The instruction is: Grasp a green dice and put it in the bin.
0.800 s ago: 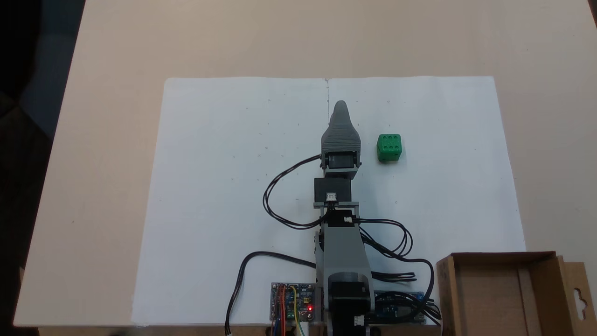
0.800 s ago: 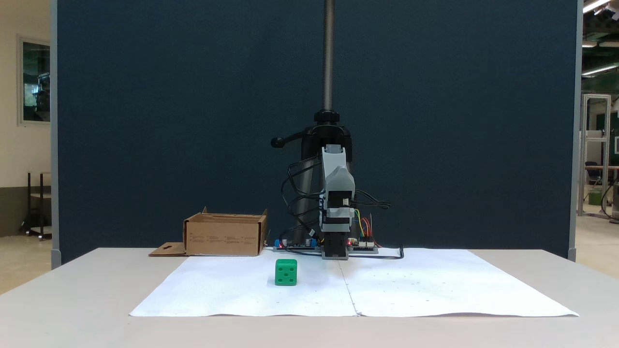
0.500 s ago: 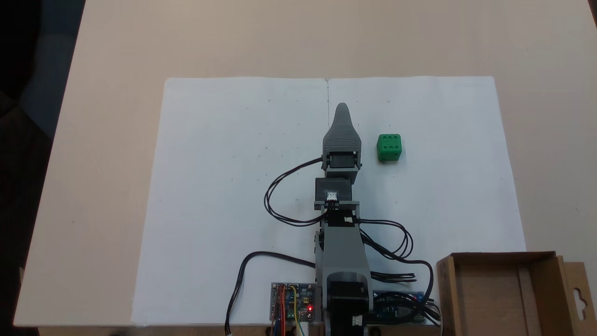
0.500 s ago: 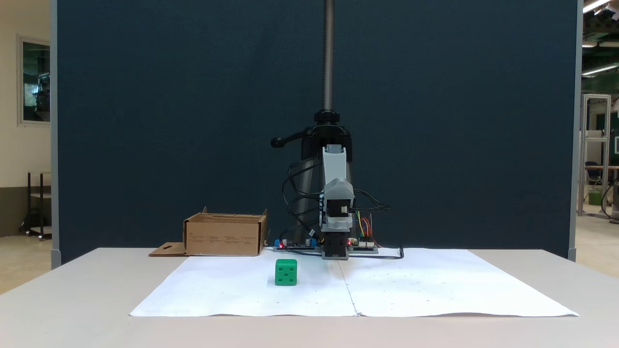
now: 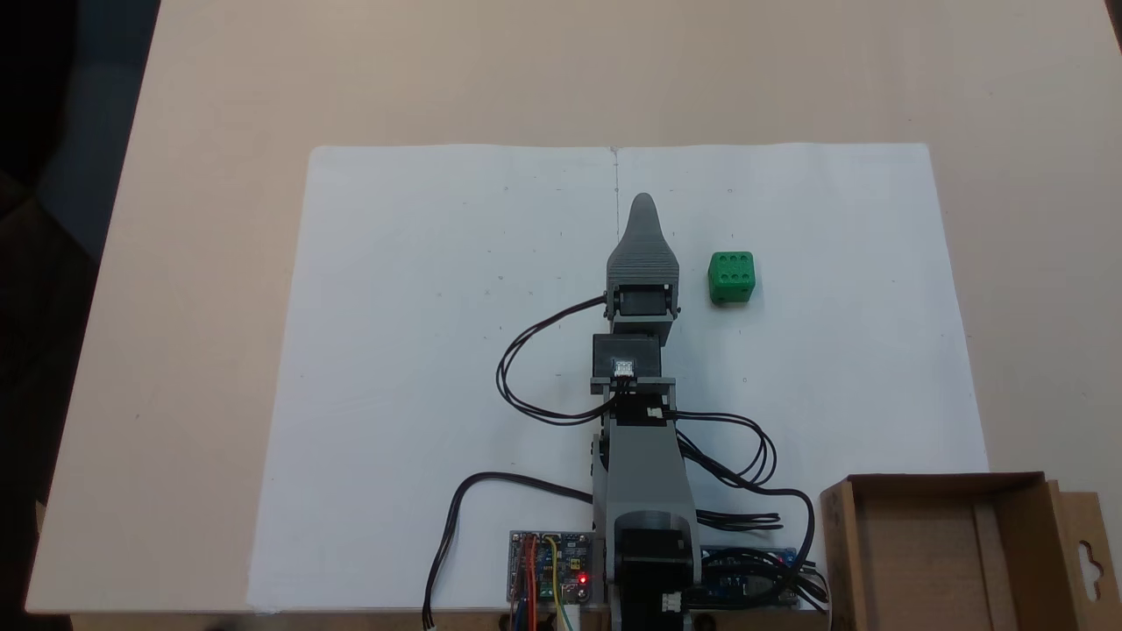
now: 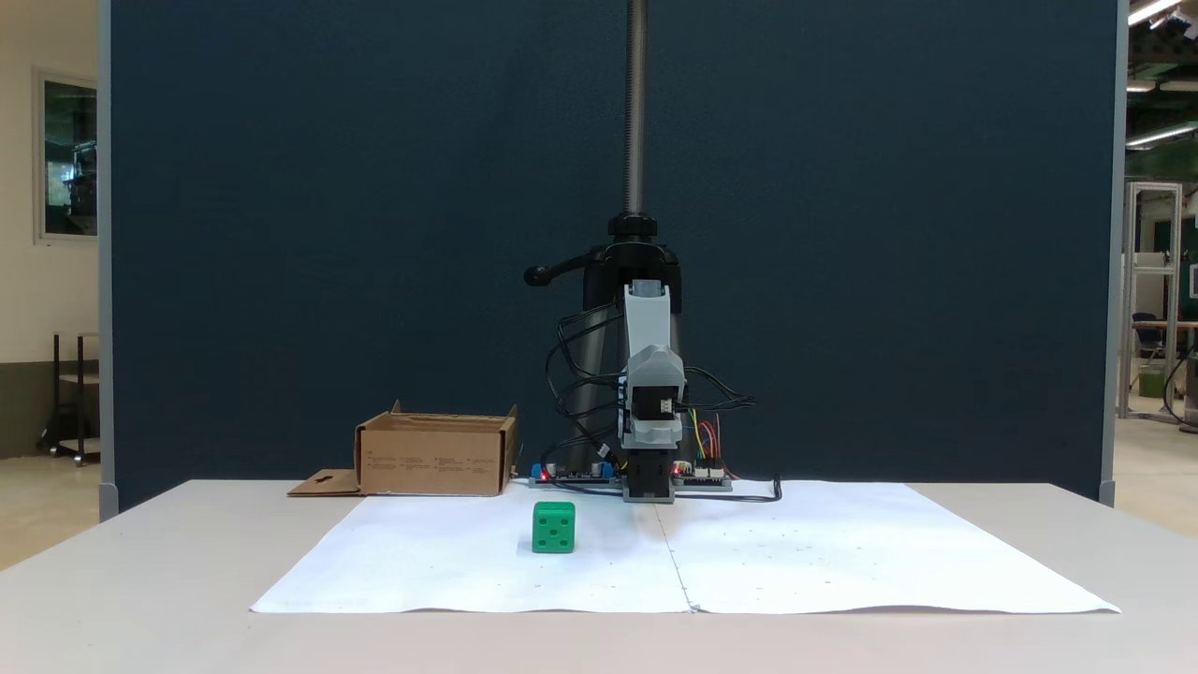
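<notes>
The green dice (image 5: 731, 277) rests on the white paper, to the right of my gripper in a fixed view from above and to its left in the front fixed view (image 6: 553, 527). My gripper (image 5: 642, 203) hovers above the paper's centre crease, pointing away from the arm's base, about a hand's width from the dice and not touching it. From above, a single grey jaw shows; from the front (image 6: 652, 432) I see it head-on, so its opening is hidden. The bin (image 5: 837, 552), a brown cardboard box, stands beside the arm's base (image 6: 435, 456) with nothing visible inside.
White paper sheet (image 5: 421, 350) covers the middle of the beige table (image 5: 193, 263). Circuit boards (image 5: 550, 568) and looping black cables (image 5: 526, 368) sit near the arm's base. The bin's flap (image 5: 1087, 552) sticks out sideways. A metal pole (image 6: 636, 112) and dark blue panel stand behind.
The gripper dipped slightly between the earliest frames and half a second ago, and has stayed still since. The dice and the bin have not moved.
</notes>
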